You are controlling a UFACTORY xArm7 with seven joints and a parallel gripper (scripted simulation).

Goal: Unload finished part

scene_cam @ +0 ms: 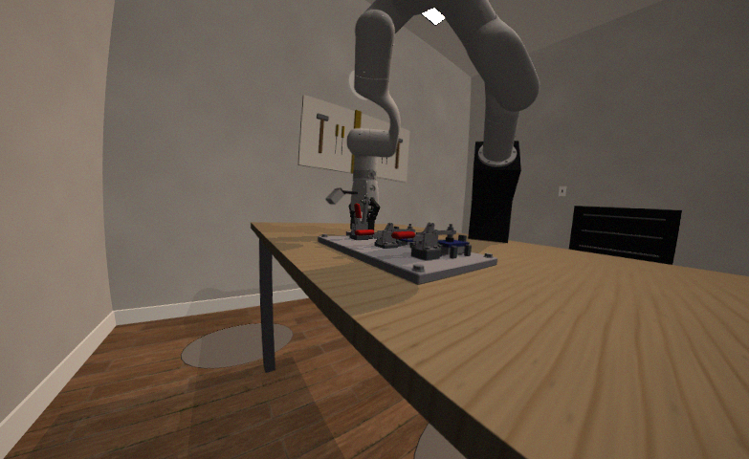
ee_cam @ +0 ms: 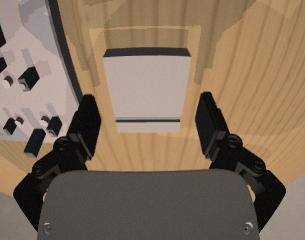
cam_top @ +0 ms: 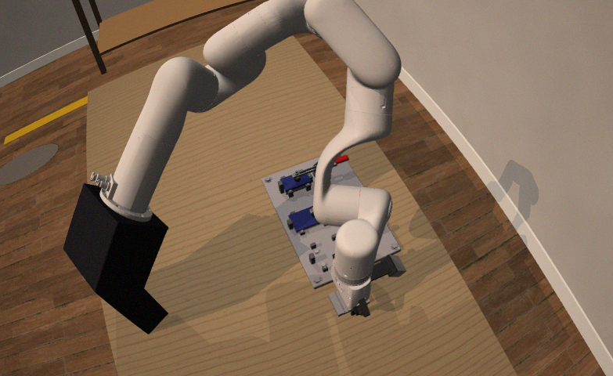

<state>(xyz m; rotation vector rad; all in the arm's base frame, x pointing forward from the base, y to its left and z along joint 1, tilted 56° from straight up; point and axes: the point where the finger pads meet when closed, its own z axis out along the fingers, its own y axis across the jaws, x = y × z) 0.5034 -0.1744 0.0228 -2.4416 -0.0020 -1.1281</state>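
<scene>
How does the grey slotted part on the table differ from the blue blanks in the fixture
The slotted part is pale grey; the two blanks are blue. It lies on the bare table beside the fixture plate, below the open gripper; the blanks sit in nests on the plate. All look flat.

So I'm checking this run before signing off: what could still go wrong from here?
The open tool hangs right above the pale grey slotted part lying on the wooden table; a careless retreat could nudge it. The arm also crosses above the blue blanks in the grey fixture plate, so swinging low risks disturbing their clamps.
</scene>
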